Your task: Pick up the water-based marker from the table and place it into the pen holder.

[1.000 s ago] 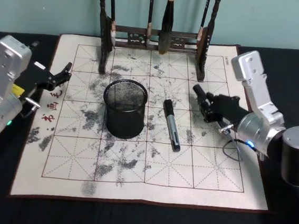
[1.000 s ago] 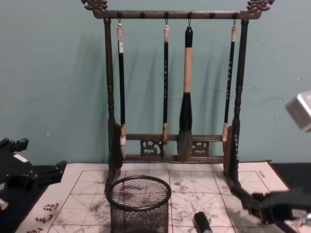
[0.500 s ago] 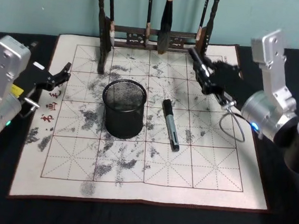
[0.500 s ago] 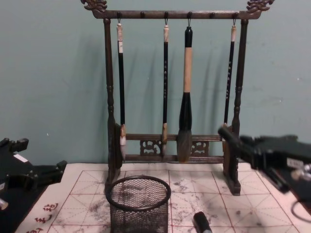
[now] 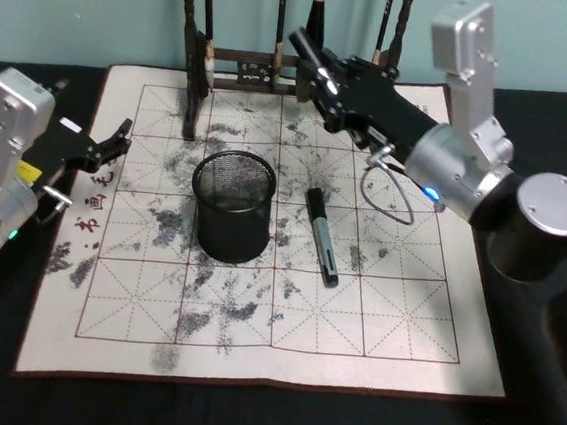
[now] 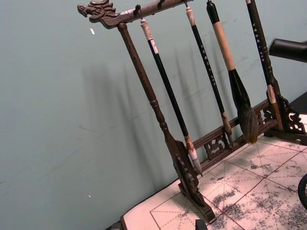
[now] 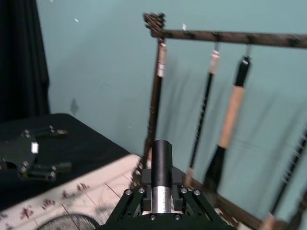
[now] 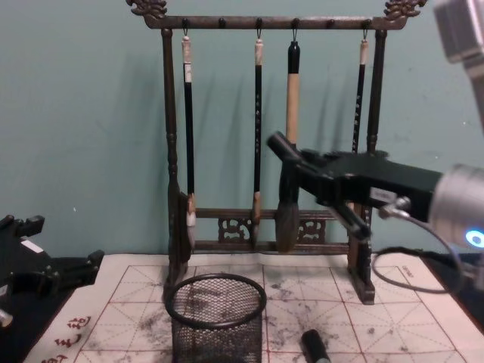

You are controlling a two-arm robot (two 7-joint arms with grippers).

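Observation:
My right gripper [image 5: 331, 85] hangs in the air behind and to the right of the pen holder [image 5: 231, 205], a round black mesh cup on the inked mat. It is shut on a black-and-silver marker [image 7: 161, 167] whose tip [image 8: 277, 144] points toward the brush rack. In the chest view the right gripper [image 8: 314, 172] is well above the pen holder [image 8: 217, 314]. A second black marker [image 5: 322, 234] lies flat on the mat just right of the cup, with its end [image 8: 314, 348] showing low in the chest view. My left gripper [image 5: 109, 144] rests open at the mat's left edge.
A tall dark wooden brush rack [image 5: 198, 74] with hanging brushes [image 8: 288, 151] stands along the mat's far edge, close behind my right gripper. The calligraphy mat [image 5: 373, 322] lies on a black table.
My right arm has lifted from the mat's right side and swung left toward the cup, carrying the marker. The marker on the mat, the cup and the left arm have not moved.

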